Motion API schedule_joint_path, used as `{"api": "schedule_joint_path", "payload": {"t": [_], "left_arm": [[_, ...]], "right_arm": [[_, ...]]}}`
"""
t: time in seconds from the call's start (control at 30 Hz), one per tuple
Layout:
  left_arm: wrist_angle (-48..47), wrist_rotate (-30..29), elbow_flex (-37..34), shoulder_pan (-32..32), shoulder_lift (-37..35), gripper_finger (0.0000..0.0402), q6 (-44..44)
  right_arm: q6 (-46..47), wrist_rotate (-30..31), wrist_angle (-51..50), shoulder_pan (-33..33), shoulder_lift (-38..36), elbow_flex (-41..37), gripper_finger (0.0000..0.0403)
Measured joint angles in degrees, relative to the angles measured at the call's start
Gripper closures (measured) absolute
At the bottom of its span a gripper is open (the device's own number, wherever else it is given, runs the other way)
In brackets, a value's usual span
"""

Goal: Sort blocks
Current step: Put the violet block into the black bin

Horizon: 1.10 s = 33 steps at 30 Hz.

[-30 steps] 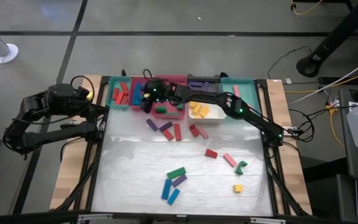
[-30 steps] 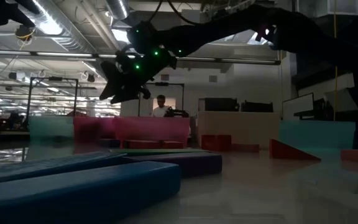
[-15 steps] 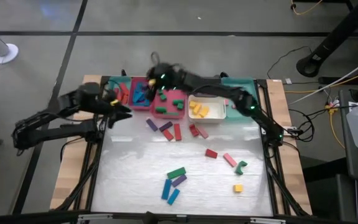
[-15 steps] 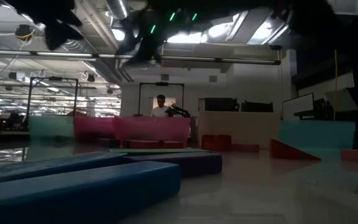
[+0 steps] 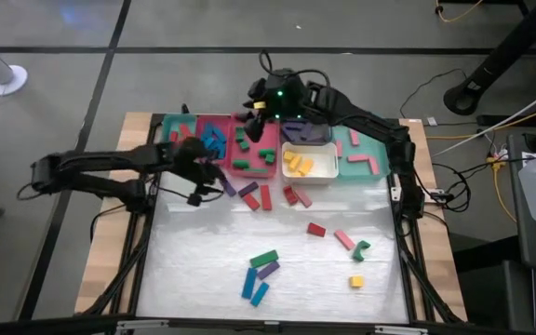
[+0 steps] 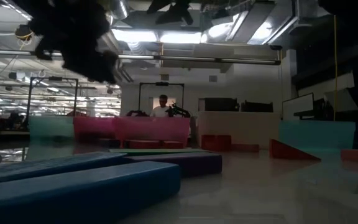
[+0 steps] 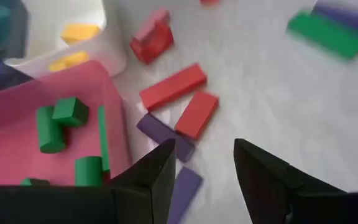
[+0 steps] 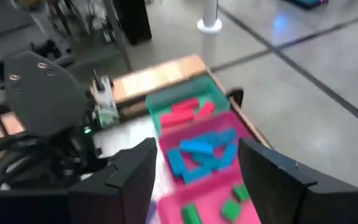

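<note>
Loose blocks lie flat on the white mat: purple ones (image 5: pixel 226 186) (image 7: pixel 163 134), red bars (image 5: pixel 265 195) (image 7: pixel 173 87), and a green, purple and blue group (image 5: pixel 261 274) nearer the near edge. My left gripper (image 5: pixel 214 186) (image 7: pixel 204 152) is open and hangs well above the purple blocks beside the pink tray (image 7: pixel 17 124), touching nothing. My right gripper (image 5: pixel 257 119) (image 8: pixel 197 149) is open and empty, raised high over the row of trays at the far edge.
Trays line the far edge: teal with red blocks (image 5: pixel 180 140), pink with blue (image 5: pixel 214 140), pink with green (image 5: pixel 254 154), black (image 5: pixel 305 130), white with yellow (image 5: pixel 307 165), teal with pink (image 5: pixel 361 154). Red, pink, green and yellow blocks (image 5: pixel 342 247) lie to the right. A person stands far behind.
My left arm has swung from the table's left edge toward the right, stretching out until its gripper is over the purple blocks by the pink tray. My right gripper has risen from the pink trays and moved toward the far edge and the right.
</note>
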Motion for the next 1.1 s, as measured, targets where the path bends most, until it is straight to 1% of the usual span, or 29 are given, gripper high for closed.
{"api": "schedule_joint_path", "payload": {"t": [0.27, 0.4, 0.5, 0.67, 0.83, 0.97, 1.03, 1.1], "left_arm": [[6.5, -2.3, 0.0, -0.1, 15.1, 0.0251, 6.4], [7.7, -3.0, 0.0, -0.1, 20.5, 0.0251, 9.0], [8.5, -4.7, 0.0, -0.1, 23.4, 0.0251, 10.6], [10.8, -9.5, 0.0, 0.1, 26.3, 0.0251, 13.3], [10.7, -9.7, 0.2, 0.5, 28.7, 0.0251, 14.2], [10.3, -9.4, 0.3, 0.4, 30.3, 0.0252, 13.8], [9.8, -9.6, 0.3, 0.0, 30.2, 0.0262, 12.9], [9.4, -10.1, 0.3, -0.4, 29.7, 0.0282, 10.9]], "right_arm": [[1.3, -0.2, -8.6, 3.5, -3.2, 0.0, 0.0178], [3.3, -0.6, -13.5, 5.2, -3.9, -0.1, 0.0178], [4.4, -0.7, -17.4, 6.2, -4.8, 0.0, 0.0178], [6.7, -1.1, -22.8, 8.4, -4.8, -0.1, 0.0178], [7.5, -1.1, -26.3, 11.3, -4.8, -0.1, 0.0178], [8.1, -1.1, -26.8, 14.1, -4.8, 0.0, 0.0178], [9.1, -1.1, -28.0, 15.5, -4.8, -0.1, 0.0178], [10.2, -1.0, -30.8, 17.0, -4.8, 0.0, 0.0178]]}}
